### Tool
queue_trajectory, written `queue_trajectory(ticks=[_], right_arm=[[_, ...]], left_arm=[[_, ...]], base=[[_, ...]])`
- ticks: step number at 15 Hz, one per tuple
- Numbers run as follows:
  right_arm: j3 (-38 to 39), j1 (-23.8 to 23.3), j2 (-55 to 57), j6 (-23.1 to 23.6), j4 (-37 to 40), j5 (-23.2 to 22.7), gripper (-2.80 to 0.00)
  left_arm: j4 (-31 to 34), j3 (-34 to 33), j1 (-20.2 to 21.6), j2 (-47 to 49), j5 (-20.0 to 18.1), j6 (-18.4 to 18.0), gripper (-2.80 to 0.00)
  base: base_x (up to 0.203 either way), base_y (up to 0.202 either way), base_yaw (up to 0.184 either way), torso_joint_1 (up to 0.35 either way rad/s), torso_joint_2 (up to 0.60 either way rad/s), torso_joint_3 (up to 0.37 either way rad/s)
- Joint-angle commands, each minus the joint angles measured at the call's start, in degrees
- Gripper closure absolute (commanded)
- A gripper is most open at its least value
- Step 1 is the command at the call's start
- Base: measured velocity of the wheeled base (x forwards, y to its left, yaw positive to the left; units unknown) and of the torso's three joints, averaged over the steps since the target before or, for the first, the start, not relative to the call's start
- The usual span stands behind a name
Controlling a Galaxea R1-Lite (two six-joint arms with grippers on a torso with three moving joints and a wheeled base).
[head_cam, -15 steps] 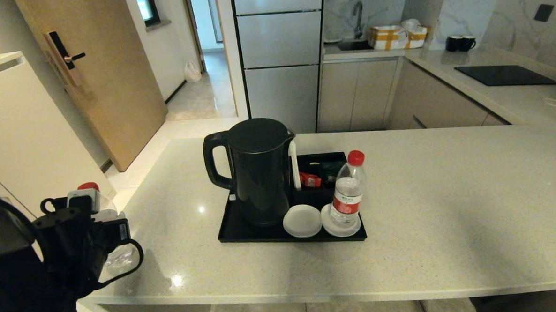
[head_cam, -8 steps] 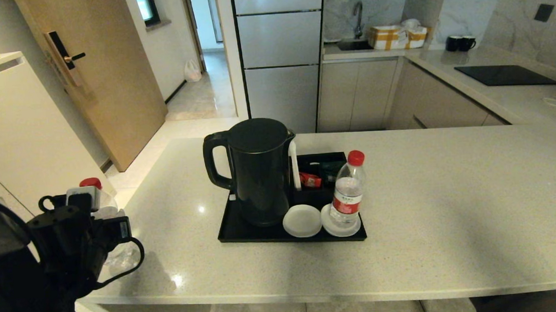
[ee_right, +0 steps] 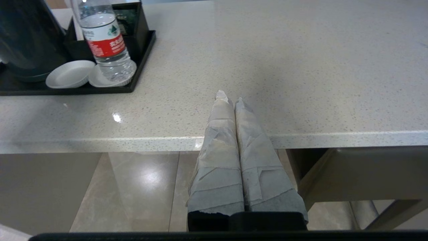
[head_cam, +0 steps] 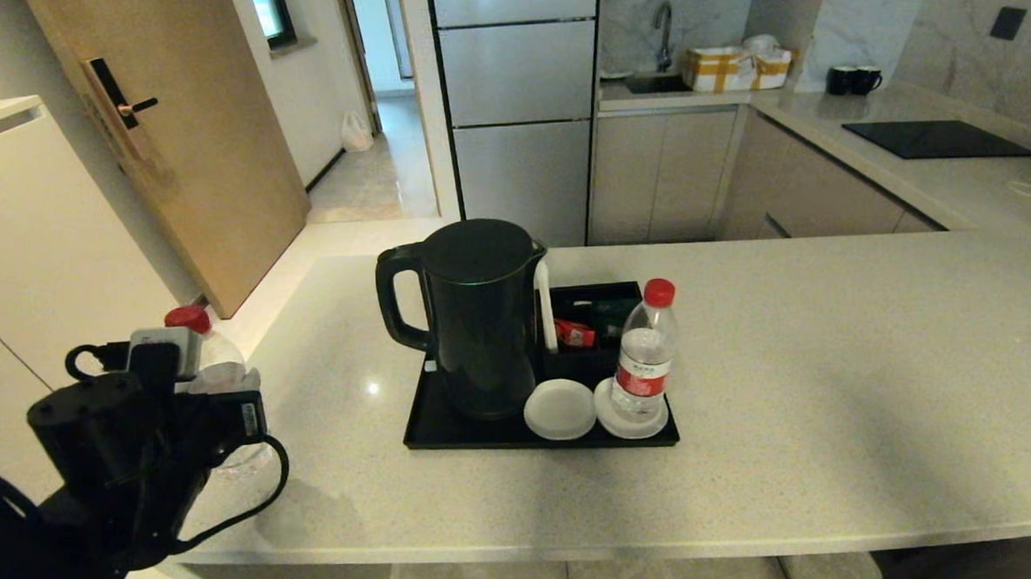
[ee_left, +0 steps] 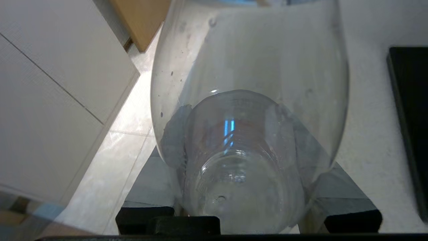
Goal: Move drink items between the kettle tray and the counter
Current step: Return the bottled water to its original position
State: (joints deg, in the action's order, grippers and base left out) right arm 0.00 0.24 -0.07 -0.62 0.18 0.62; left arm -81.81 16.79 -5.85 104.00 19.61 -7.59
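You see a clear, red-capped water bottle (head_cam: pixel 208 355) upright between the left gripper's (ee_left: pixel 240 147) fingers, which are partly open and clamped around its body.

You'll find no wording you can actually read. The water bottle (ee_right: pixel 106 43) standing on the tray (ee_right: pixel 140 53) carries a red-and-white label (ee_right: pixel 107 47) with white characters and a small green emblem above it, but the print is too small to make out.
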Motion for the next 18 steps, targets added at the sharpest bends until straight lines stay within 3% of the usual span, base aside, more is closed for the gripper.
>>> queue_trajectory(ticks=[1,4,7,12,18], right_arm=[[0.0,0.0,0.0,0.0,0.0,0.0,0.0],[0.0,0.0,0.0,0.0,0.0,0.0,0.0],[0.0,0.0,0.0,0.0,0.0,0.0,0.0],[0.0,0.0,0.0,0.0,0.0,0.0,0.0],[0.0,0.0,0.0,0.0,0.0,0.0,0.0]], left_arm=[[6.8,0.5,-4.0,-7.3,0.1,0.9,0.0],[24.6,3.7,-14.4,-24.0,0.0,5.3,0.0],[37.8,10.4,-28.3,-27.9,0.3,10.7,0.0],[37.3,13.7,-32.3,-19.0,0.7,12.6,0.0],[22.5,19.4,-34.5,3.1,0.7,11.9,0.0]], base=[[0.0,0.0,0.0,0.0,0.0,0.0],[0.0,0.0,0.0,0.0,0.0,0.0],[0.0,0.0,0.0,0.0,0.0,0.0],[0.0,0.0,0.0,0.0,0.0,0.0],[0.0,0.0,0.0,0.0,0.0,0.0]])
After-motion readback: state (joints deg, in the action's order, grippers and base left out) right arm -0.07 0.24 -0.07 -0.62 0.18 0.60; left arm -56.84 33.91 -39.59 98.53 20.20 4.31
